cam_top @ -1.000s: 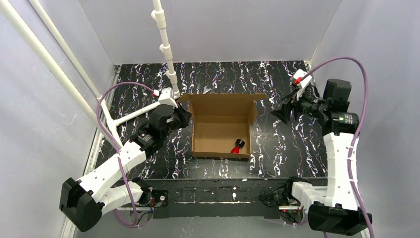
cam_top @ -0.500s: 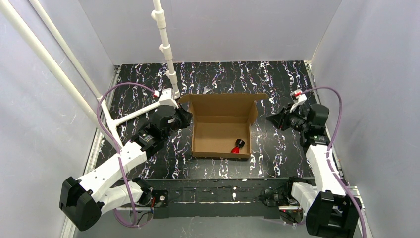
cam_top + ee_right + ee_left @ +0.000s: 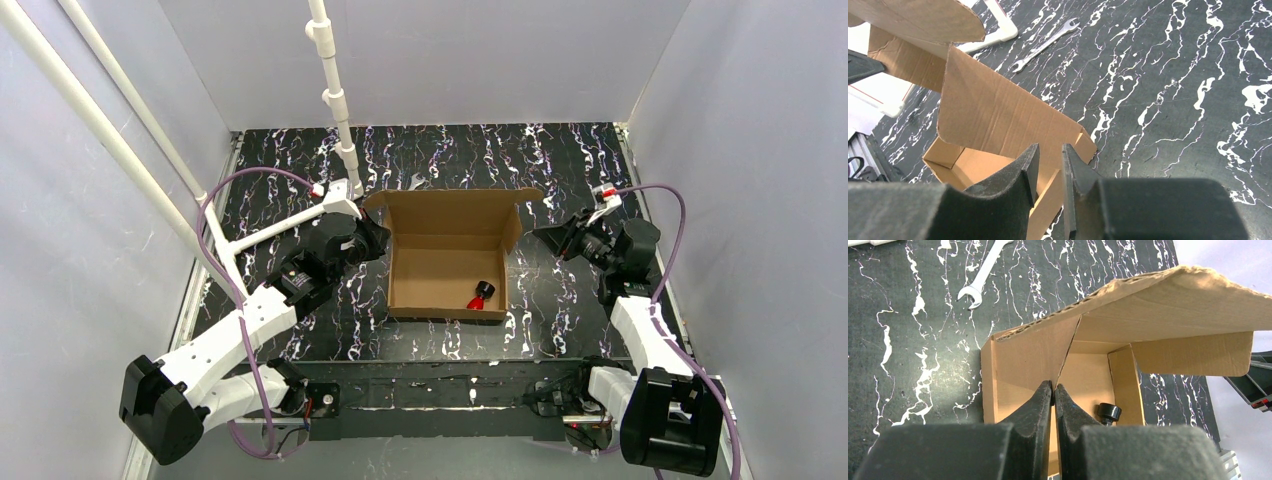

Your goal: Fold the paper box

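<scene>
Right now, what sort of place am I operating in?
Likely a small enclosed robot test cell: plain pale walls close in three sides of a black white-veined tabletop, and a white plastic pipe frame rises from it.

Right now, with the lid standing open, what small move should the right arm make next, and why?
Probably ease the right gripper left to the paper box's right lid flap. That flap splays outside the right wall, the gripper sits just short of it with its fingers slightly apart, and the left gripper is closed at the left wall, steadying the box.
</scene>
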`<state>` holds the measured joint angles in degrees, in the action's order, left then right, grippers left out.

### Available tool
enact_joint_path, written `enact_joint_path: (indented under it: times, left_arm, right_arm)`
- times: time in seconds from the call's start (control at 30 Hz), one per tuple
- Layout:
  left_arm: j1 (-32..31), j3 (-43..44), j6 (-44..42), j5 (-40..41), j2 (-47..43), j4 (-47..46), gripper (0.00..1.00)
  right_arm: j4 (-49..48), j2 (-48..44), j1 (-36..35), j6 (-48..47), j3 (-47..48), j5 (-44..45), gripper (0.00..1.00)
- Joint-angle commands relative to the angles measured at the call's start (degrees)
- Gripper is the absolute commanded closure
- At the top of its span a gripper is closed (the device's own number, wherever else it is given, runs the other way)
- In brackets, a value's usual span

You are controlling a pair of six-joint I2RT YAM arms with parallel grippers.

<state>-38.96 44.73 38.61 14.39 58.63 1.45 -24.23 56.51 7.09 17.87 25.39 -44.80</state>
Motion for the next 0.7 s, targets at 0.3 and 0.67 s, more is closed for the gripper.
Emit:
enact_joint_path:
  times: [0.3, 0.67]
  left_arm:
    - [-0.9, -0.92, 1.55, -0.64, -1.14, 3.3, 1.0]
    - [-0.86, -0.68, 1.41, -1.21, -1.14, 2.92, 1.0]
  right_arm:
    - [-3.78, 0.3, -0.24, -1.52, 1.58, -5.78, 0.68]
    - [-2.27, 0.59, -0.25, -3.45, 1.94, -6.59, 0.67]
